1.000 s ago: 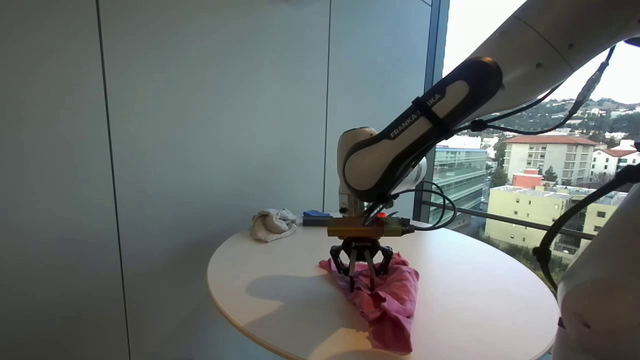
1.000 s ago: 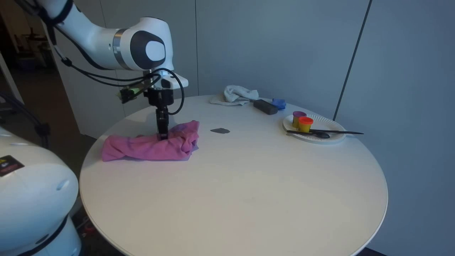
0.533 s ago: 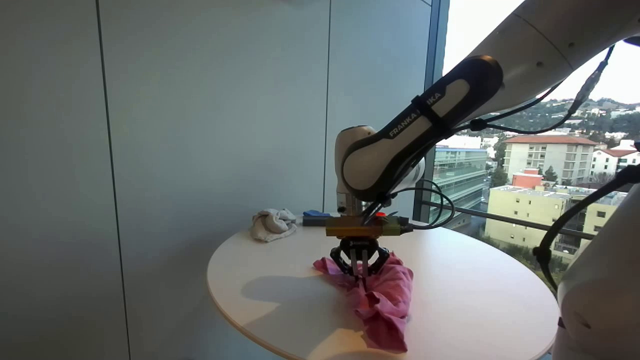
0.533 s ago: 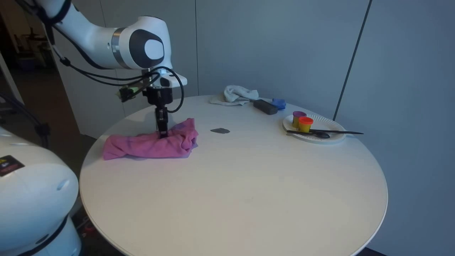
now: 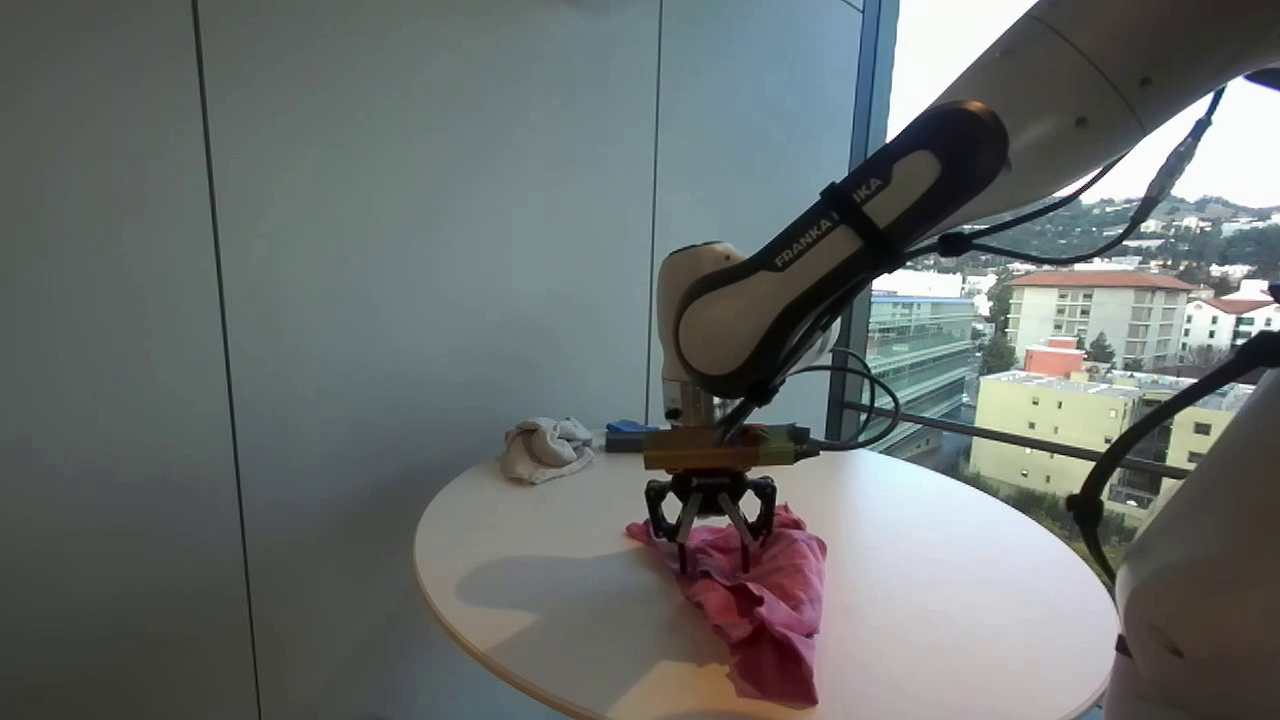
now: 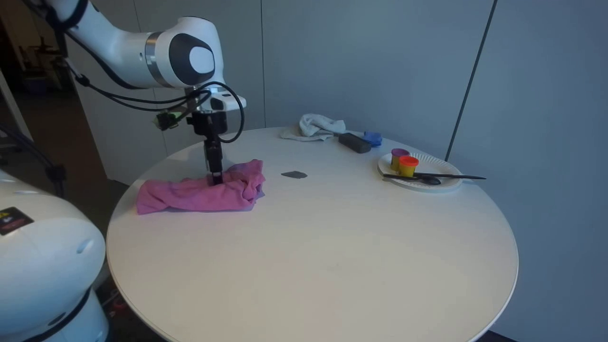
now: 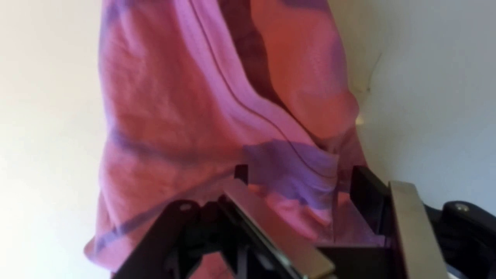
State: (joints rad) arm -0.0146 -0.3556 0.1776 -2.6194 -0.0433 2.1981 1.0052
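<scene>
my jaws are spread, pointing down over the pink cloth [image 5: 780, 590], fingertips [image 5: 683, 560] apart with cloth showing between them; can't tell if they touch it. cloth lies crumpled on the white desk [image 6: 323, 266] in both exterior views and runs down the middle of the wrist view. near mid-frame in both exterior views: pale rag [image 6: 316, 127], dark block [image 6: 355, 142], blue wad [image 6: 373, 138]. right of frame in an exterior view: paper plate [image 6: 439, 165] with purple-lidded tub [image 6: 399, 153], orange-lidded tub [image 6: 408, 167], spoon [image 6: 430, 181].
</scene>
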